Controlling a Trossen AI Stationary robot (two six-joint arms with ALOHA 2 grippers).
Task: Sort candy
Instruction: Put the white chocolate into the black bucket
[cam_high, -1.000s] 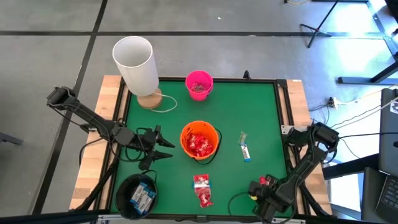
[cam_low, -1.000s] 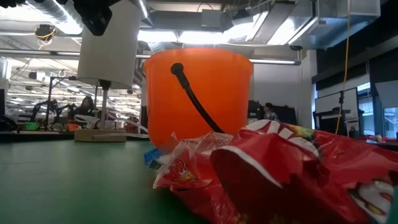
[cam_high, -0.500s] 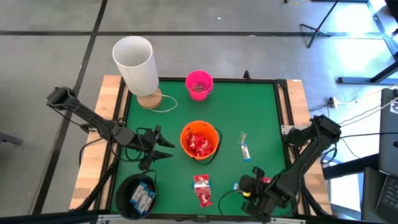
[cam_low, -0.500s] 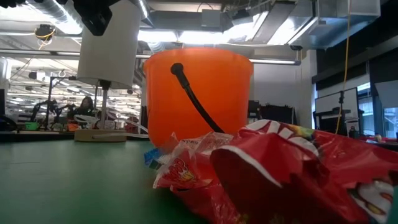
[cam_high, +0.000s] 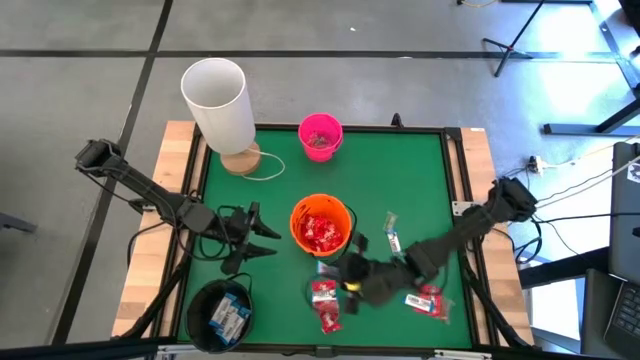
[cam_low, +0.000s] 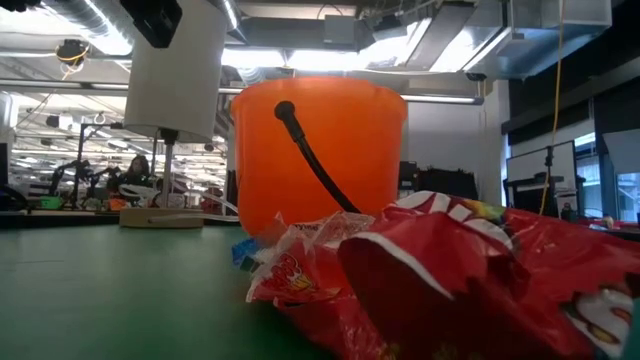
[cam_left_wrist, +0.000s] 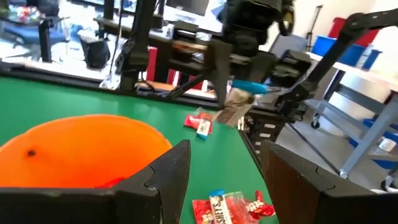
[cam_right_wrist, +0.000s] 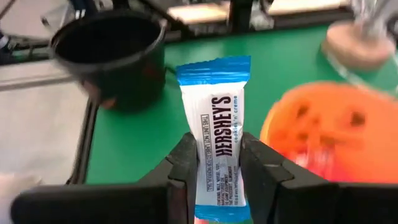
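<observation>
high view: the right gripper (cam_high: 352, 277) is extended across the green table (cam_high: 420, 180) to a spot just beside the orange bucket (cam_high: 321, 226), above the red packets (cam_high: 324, 304) lying near the front edge. another red packet (cam_high: 428, 300) lies to the right under the arm, and a white-and-blue bar (cam_high: 394, 241) lies right of the orange bucket. the orange bucket holds red candy. the black bucket (cam_high: 220, 312) at the front left corner holds white-and-blue bars. the pink bucket (cam_high: 320, 136) stands at the back, beside a white cylinder (cam_high: 218, 100) on a wooden base. the left gripper (cam_high: 262, 238) waits just left of the orange bucket, fingers spread, holding nothing. low view: the orange bucket (cam_low: 318, 155) with its black handle stands behind a heap of red packets (cam_low: 440, 275); the white cylinder (cam_low: 176, 75) rises to its left. left wrist view: the left fingers (cam_left_wrist: 171, 174) stand apart beside the orange bucket; beyond, the right gripper (cam_left_wrist: 239, 93) carries a wrapped bar, and a red packet (cam_left_wrist: 233, 207) lies on the table. right wrist view: the right gripper (cam_right_wrist: 214, 171) is clamped on a hershey's bar (cam_right_wrist: 217, 134), held upright, with the black bucket (cam_right_wrist: 118, 56) and orange bucket (cam_right_wrist: 329, 134) blurred beyond.
</observation>
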